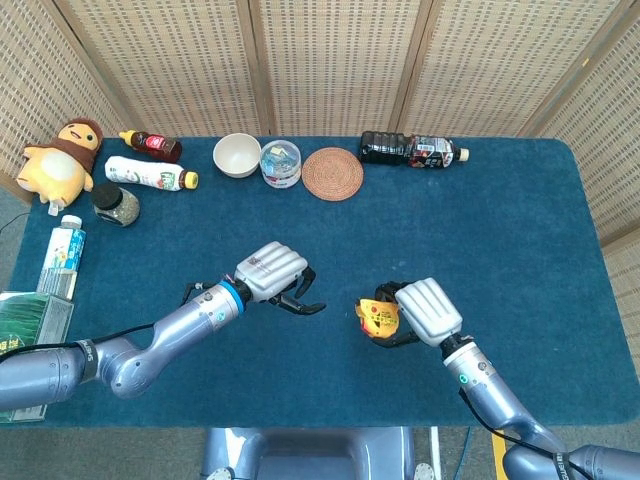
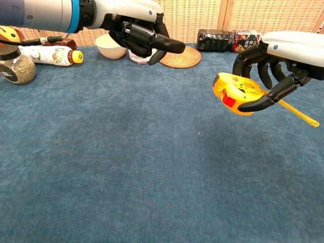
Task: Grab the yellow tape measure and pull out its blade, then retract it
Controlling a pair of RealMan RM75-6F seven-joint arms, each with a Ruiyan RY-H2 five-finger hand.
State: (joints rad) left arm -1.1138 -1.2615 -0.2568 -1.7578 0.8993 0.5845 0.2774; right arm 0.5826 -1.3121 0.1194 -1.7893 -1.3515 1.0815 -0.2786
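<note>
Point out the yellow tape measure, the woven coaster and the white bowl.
yellow tape measure (image 2: 234, 92), chest view, on its yellow case beside the red button.
woven coaster (image 1: 332, 173), head view, on its centre.
white bowl (image 1: 237, 155), head view, on its inside.

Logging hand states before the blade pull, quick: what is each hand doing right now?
Left hand: holds nothing, one finger stretched toward the tape, the rest curled.
Right hand: grips the yellow tape measure, lifted off the blue cloth table.
</note>
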